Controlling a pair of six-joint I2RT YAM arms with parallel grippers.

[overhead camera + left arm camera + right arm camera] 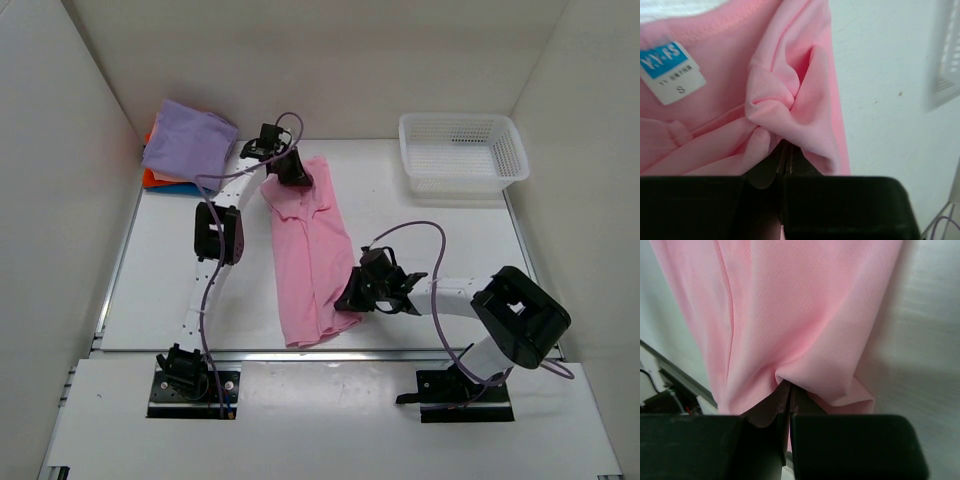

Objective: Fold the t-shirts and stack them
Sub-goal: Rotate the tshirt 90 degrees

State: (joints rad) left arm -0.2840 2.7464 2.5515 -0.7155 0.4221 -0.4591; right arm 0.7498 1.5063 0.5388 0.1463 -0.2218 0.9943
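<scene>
A light pink t-shirt [310, 250] lies lengthwise down the middle of the table, folded narrow. My left gripper [291, 172] is shut on a bunch of its cloth near the collar; the left wrist view shows the pinched fold [785, 100] and the white and blue neck label [671, 70]. My right gripper [352, 298] is shut on the shirt's right edge near the hem; the right wrist view shows the cloth [790, 315] gathered at the closed jaws. A folded lavender shirt [188, 140] lies on an orange one [158, 180] at the back left.
A white mesh basket [461, 152] stands at the back right. White walls close the table on three sides. A metal rail [330, 352] runs along the near edge.
</scene>
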